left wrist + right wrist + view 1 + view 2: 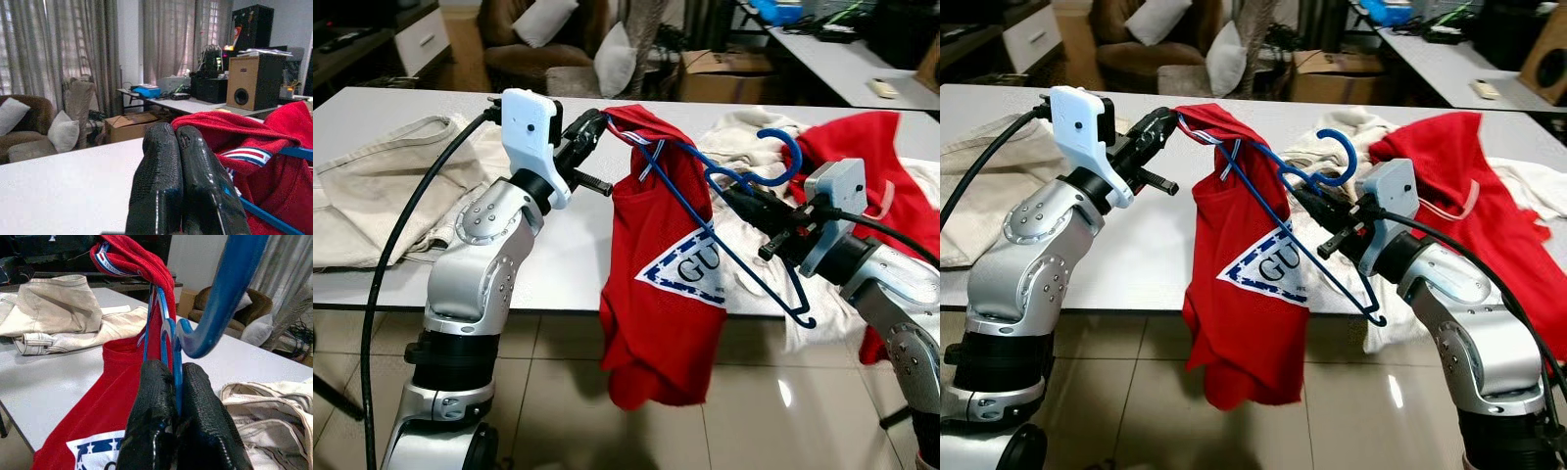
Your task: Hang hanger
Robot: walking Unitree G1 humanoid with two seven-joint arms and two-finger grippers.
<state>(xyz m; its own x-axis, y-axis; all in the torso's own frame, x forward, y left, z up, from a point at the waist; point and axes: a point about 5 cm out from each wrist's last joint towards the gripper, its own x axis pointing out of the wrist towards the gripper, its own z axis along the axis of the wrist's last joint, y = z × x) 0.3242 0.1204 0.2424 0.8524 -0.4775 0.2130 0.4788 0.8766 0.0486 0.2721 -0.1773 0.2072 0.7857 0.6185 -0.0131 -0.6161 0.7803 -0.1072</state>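
R pincer clamped on hanger, L pincer pinched on shirt shoulder w/ only one side threaded; risk: shirt slips off hanger.

A long white table stands on a glossy beige tiled floor. Cream-coloured trousers lie spread flat on its left part. On its right part lie a crumpled off-white garment and, just beside it, a red garment that drapes over the table's front edge.
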